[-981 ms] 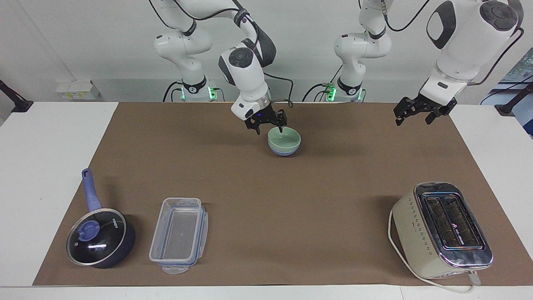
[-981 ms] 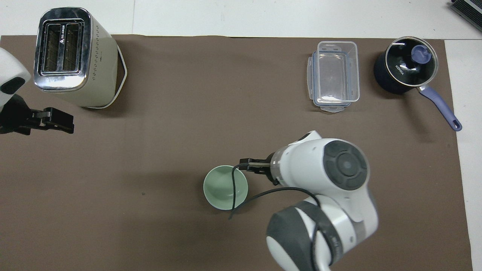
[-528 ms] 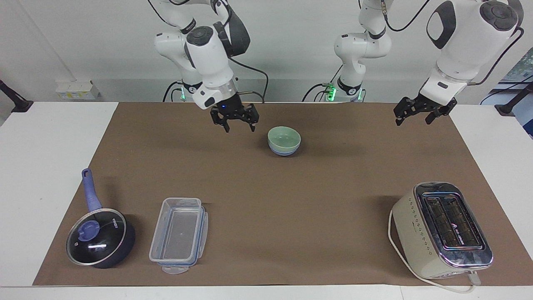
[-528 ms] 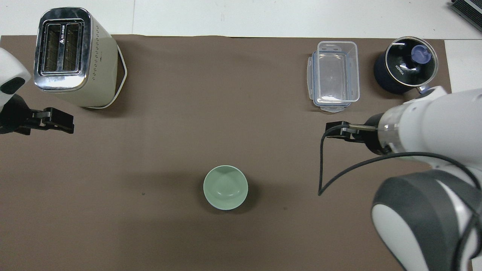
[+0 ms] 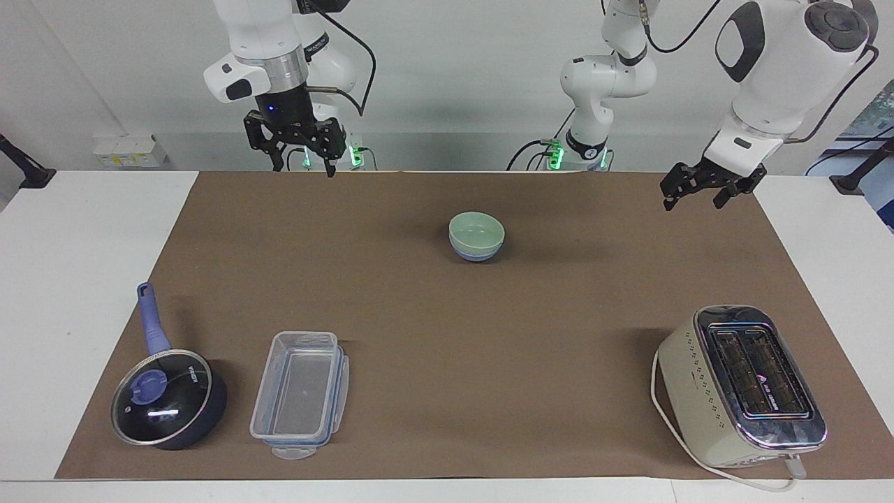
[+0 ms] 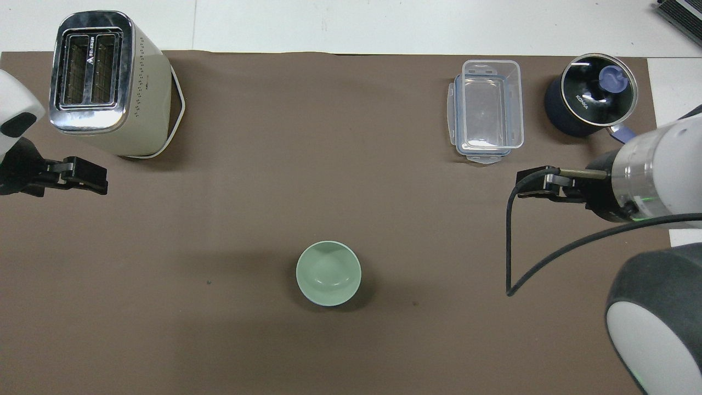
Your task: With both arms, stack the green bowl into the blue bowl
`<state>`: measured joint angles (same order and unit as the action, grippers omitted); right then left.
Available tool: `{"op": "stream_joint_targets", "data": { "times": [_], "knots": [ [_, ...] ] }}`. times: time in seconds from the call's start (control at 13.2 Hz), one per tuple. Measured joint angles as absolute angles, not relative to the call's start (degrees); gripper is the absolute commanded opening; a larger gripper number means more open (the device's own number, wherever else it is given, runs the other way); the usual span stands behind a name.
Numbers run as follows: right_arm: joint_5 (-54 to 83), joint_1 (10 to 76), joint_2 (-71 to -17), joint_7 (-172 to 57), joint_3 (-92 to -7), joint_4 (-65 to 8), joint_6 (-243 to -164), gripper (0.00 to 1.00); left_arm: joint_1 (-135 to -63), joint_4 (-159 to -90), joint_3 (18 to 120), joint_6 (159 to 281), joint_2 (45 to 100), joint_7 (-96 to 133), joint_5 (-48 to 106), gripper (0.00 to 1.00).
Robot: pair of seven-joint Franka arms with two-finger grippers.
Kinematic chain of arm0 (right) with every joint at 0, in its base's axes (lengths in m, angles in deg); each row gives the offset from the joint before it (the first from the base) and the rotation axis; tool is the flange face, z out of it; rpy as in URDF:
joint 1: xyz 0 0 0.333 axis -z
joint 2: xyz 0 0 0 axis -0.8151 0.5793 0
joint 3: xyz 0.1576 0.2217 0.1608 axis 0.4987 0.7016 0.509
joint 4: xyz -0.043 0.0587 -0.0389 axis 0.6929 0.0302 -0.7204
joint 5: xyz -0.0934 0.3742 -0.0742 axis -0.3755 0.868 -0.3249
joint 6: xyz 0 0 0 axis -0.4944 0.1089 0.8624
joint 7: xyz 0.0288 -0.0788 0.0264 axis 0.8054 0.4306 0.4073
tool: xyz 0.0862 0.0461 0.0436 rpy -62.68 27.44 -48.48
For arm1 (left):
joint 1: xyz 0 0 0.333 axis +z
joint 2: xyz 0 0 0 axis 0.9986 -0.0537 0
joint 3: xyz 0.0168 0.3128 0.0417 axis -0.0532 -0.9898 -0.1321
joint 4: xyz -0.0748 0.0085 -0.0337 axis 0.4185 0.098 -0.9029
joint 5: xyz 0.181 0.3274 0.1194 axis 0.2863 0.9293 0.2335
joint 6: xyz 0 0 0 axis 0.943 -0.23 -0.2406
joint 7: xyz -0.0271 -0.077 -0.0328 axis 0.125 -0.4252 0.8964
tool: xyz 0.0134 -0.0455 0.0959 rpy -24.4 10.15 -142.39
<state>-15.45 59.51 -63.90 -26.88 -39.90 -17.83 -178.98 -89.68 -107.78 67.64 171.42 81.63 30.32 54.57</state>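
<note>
The pale green bowl (image 5: pixel 476 228) sits nested inside the blue bowl (image 5: pixel 476 255), of which only the lower wall shows under the green rim. Both rest on the brown mat, midway between the arms' ends of the table. From overhead only the green bowl (image 6: pixel 328 273) shows; the blue one is hidden beneath it. My right gripper (image 5: pixel 302 165) hangs high and open over the mat toward the right arm's end, well away from the bowls, and holds nothing. In the overhead view the right gripper (image 6: pixel 535 184) shows. My left gripper (image 5: pixel 693 200) (image 6: pixel 88 176) waits open and raised over the mat toward the left arm's end.
A cream toaster (image 5: pixel 744 384) (image 6: pixel 107 82) stands far from the robots at the left arm's end. A clear plastic container (image 5: pixel 300 395) (image 6: pixel 488 109) and a dark lidded pan (image 5: pixel 167 398) (image 6: pixel 589 99) with a blue handle lie far out at the right arm's end.
My right gripper has left the green bowl's rim, risen and swung toward the right arm's end. The nested bowls stayed in place. The left arm has not moved.
</note>
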Motion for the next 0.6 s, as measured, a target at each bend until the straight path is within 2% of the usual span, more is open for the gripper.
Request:
{"op": "stream_joint_targets", "data": {
  "times": [0.6],
  "knots": [
    [-15.5, 59.9, -63.4, -27.9, -40.0, -17.3, -178.8, 1.00, -89.7, -107.8, 67.6, 171.4, 81.6, 30.3, 54.6, 1.00]
  ]
}}
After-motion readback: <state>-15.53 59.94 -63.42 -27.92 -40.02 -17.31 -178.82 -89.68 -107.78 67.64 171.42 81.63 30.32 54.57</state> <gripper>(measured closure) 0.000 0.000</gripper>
